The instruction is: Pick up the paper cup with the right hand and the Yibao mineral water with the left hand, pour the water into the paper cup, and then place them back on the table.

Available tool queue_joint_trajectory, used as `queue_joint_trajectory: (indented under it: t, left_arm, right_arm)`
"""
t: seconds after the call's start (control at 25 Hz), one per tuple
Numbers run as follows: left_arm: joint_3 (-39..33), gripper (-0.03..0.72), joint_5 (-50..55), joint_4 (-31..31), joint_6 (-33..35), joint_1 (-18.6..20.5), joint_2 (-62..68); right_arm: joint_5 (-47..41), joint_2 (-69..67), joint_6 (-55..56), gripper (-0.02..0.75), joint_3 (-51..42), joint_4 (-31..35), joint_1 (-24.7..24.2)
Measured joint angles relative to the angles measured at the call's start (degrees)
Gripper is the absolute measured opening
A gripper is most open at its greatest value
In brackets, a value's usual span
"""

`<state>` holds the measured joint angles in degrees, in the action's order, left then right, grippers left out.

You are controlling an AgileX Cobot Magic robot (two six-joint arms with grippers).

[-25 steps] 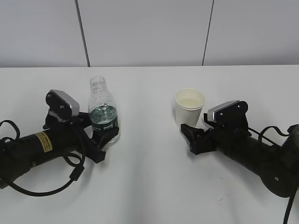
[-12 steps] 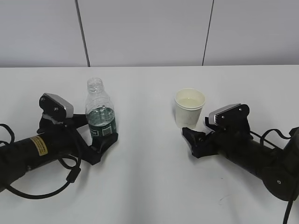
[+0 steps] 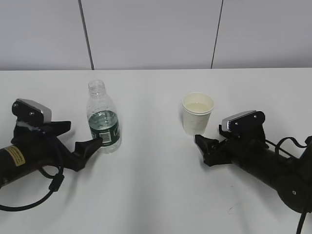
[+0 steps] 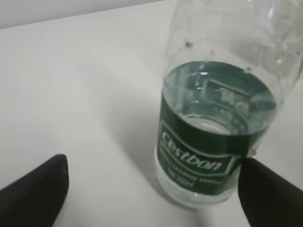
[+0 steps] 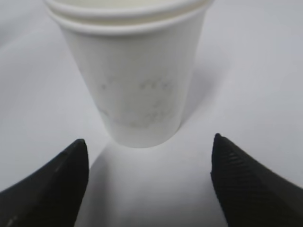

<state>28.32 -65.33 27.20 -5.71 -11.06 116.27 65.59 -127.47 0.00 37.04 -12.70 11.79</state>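
The Yibao mineral water point(image 3: 103, 121) stands upright on the table point(image 3: 156, 185), uncapped and part full; in the left wrist view point(image 4: 213, 137) it sits right of centre. My left gripper point(image 3: 79, 136) is open and empty just left of the bottle, and its right fingertip point(image 4: 270, 189) is close to the bottle's base. The paper cup point(image 3: 198, 113) stands upright with liquid in it. My right gripper point(image 3: 210, 138) is open and empty just in front of the cup. In the right wrist view the cup point(image 5: 135, 80) stands beyond the open fingertips point(image 5: 71, 170), apart from them.
A grey panelled wall point(image 3: 156, 34) runs along the table's far edge. Black cables loop beside both arms, on the left point(image 3: 53, 183) and at the right point(image 3: 287, 141).
My left arm has drawn back to the left, so the bottle is no longer between its fingers. My right arm has drawn back a little from the cup. Bottle and cup stay standing.
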Motion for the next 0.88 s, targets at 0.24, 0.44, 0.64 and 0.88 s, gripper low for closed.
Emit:
queue_joint_trajectory:
  t: [0.24, 0.44, 0.64, 0.88]
  left_arm:
    - [-0.6, 0.651, 0.5, -3.6, 0.4, 3.8, -1.0]
    - [-0.6, 0.639, 0.6, -7.3, 2.7, 4.9, -1.0]
    - [-0.4, 0.627, 2.7, -12.4, 5.7, 5.1, -1.0]
    - [4.3, 0.603, 19.1, -13.4, 5.7, 5.0, -4.4]
  right_arm:
    - [0.0, 0.5, 0.0, 0.595, 0.0, 1.2, -4.3]
    - [0.0, 0.6, 0.0, 0.594, 0.0, 1.5, -8.5]
    - [0.0, 0.6, 0.0, 0.594, -0.1, 1.7, -10.4]
    - [-0.2, 0.8, 0.4, 0.593, 1.3, 1.7, -10.6]
